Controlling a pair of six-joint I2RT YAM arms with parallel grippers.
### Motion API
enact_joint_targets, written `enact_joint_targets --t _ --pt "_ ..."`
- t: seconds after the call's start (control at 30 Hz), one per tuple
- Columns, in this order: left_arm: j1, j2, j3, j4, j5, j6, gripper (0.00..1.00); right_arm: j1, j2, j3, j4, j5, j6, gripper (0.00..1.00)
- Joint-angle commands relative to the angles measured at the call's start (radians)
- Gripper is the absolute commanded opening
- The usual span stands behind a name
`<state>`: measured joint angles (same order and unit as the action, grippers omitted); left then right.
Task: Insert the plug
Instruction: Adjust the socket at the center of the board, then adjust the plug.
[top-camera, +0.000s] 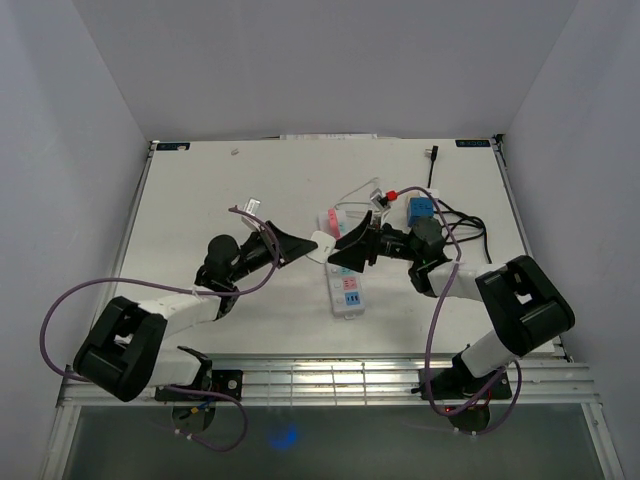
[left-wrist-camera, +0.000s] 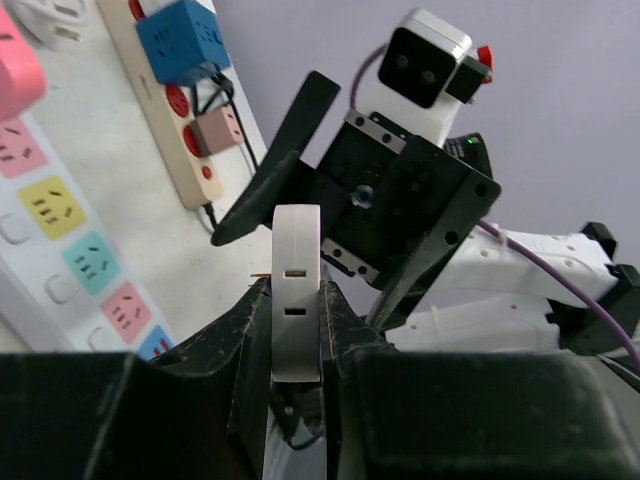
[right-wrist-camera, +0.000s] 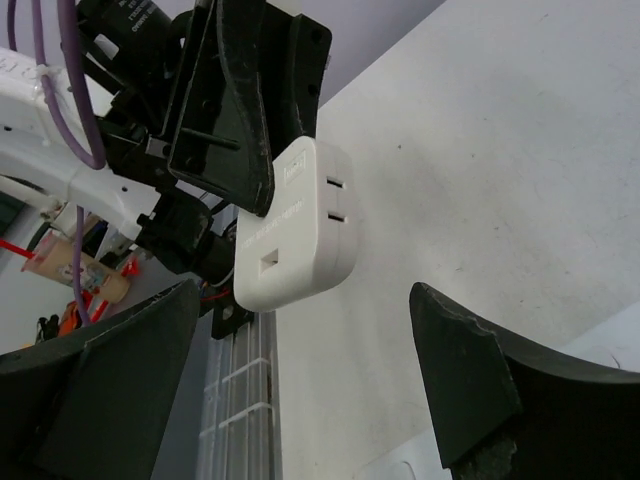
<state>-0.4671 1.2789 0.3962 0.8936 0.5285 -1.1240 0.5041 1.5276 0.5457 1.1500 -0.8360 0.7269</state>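
Plug (right-wrist-camera: 295, 225) edge-on in clenched left gripper (left-wrist-camera: 296, 300) — right gripper (top-camera: 348, 250) spread wide, not touching.

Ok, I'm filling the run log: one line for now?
left tool: shut on white plug | right tool: open | power strip: plug not inserted

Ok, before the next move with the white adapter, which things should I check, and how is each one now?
1. Left jaws shut on the white adapter: ok.
2. Adapter sits straight between them, not tilted: ok.
3. Right jaws open and apart from the adapter: ok.
4. Free sockets on the white power strip: ok, the coloured ones in the left wrist view are empty.
5. Adapter's pins aimed at a socket: cannot tell, the pins are hidden.
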Motion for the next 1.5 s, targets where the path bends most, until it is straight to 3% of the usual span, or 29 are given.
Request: enact_joint_targets --t 0.0,0.13,0.37,0.53,0.73,0.87,1.0,1.13,1.2,1.3,1.47 --pt "-0.001 0.030 -0.013 0.194 0.140 -0.155 0.00 -0.004 0.008 0.003 0.248 -0.081 0.080 0.90" --pt "-0.001 0.020 -0.014 0.185 0.137 -0.157 0.00 -0.004 -0.044 0.005 0.120 -0.048 -0.021 0.90" --pt "-0.004 0.063 -0.013 0.243 0.157 -0.207 0.00 -0.001 0.003 0.005 0.299 -0.118 0.097 1.00" --pt "-0.004 0.152 -0.005 0.353 0.180 -0.263 0.00 0.002 0.069 0.013 0.479 -0.158 0.230 0.84" --pt "-0.004 0.198 0.001 0.418 0.197 -0.296 0.00 0.008 0.114 0.025 0.597 -0.189 0.321 0.74" --pt "-0.004 0.180 0.001 0.355 0.180 -0.257 0.00 0.010 0.129 0.025 0.680 -0.201 0.371 0.73" --pt "-0.005 0.217 -0.014 0.407 0.182 -0.289 0.00 0.010 0.131 0.022 0.735 -0.204 0.395 0.73" --pt "-0.019 0.249 -0.022 0.455 0.185 -0.310 0.00 0.010 0.117 0.014 0.697 -0.193 0.341 0.83" --pt "-0.028 0.249 -0.022 0.430 0.176 -0.298 0.00 0.010 0.108 0.014 0.697 -0.190 0.332 0.83" --pt "-0.050 0.247 -0.019 0.394 0.154 -0.269 0.00 0.011 0.091 0.013 0.697 -0.186 0.318 0.81" --pt "-0.068 0.272 -0.017 0.400 0.137 -0.263 0.00 0.011 0.039 -0.004 0.654 -0.178 0.275 0.70"
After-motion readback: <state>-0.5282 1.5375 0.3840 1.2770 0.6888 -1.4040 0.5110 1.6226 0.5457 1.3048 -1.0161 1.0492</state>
